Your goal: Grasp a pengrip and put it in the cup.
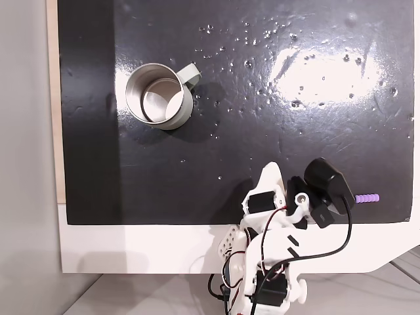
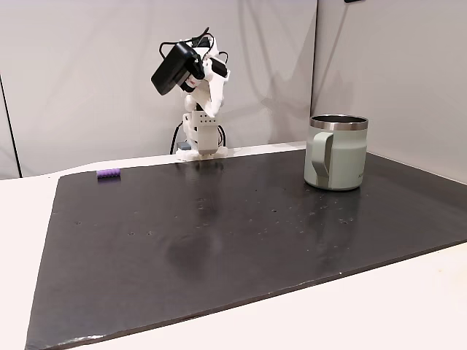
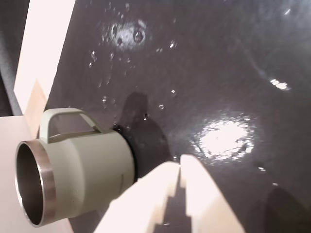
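Note:
The silvery cup (image 1: 161, 95) with its pale handle stands upright on the black mat at the upper left of a fixed view; it is also the cup (image 2: 337, 153) at the right of a fixed view. The wrist picture lies on its side, with the cup (image 3: 73, 170) at the lower left. The tiny purple pengrip (image 1: 367, 197) lies near the mat's lower right edge, close beside the folded arm (image 1: 275, 223); it shows too as the pengrip (image 2: 109, 173) at the mat's far left. My gripper (image 3: 181, 167) is raised off the mat, fingers together, holding nothing, far from the cup.
The black mat (image 1: 262, 98) is glossy, with glare and small specks. It lies on a white table (image 2: 408, 306) whose edge runs along the arm's side. A black camera (image 1: 327, 180) rides on the arm, with cables (image 1: 344, 230) hanging at the base.

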